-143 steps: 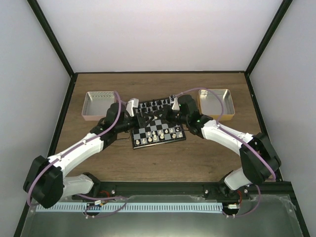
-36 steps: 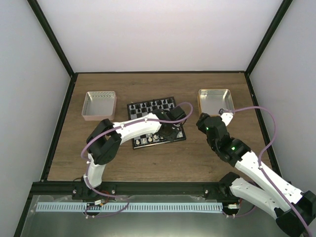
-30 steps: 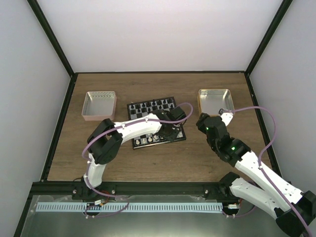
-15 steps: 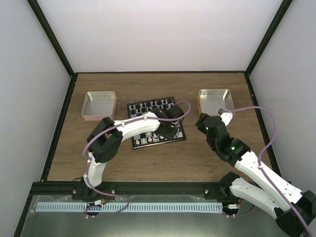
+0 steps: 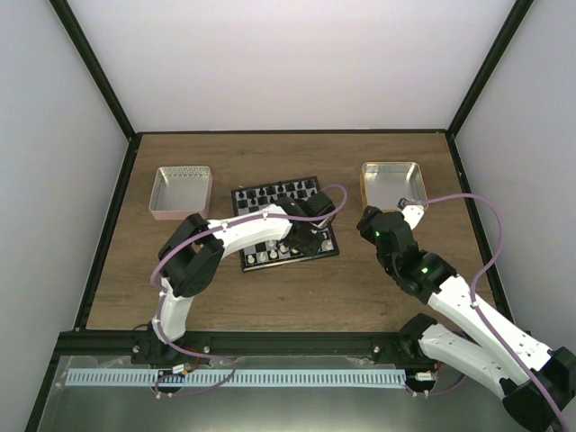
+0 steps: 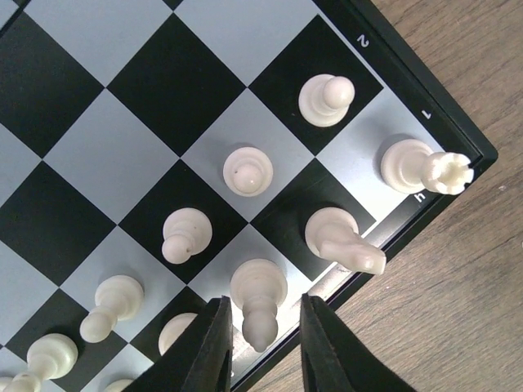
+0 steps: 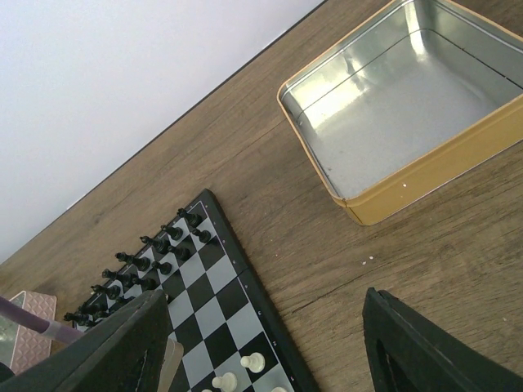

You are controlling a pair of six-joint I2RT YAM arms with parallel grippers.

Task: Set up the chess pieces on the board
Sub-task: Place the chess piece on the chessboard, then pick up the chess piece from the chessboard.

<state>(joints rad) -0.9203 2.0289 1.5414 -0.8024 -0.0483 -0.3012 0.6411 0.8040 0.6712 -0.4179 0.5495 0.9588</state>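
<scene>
Chess pieces stand on the board near its corner. Left gripper straddles the bishop on the edge row, jaws slightly apart: I judge it is letting go. Right gripper hangs empty, jaws wide apart. Next: rise straight, sparing neighbours.

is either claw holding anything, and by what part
Nothing looks held. The left claw straddles a cream-white chess piece standing on the board, slim gaps beside its head. The right claw is open, empty.

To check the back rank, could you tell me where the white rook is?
Left wrist view: the rook sits on the right corner square of the board, beside the knight.
</scene>
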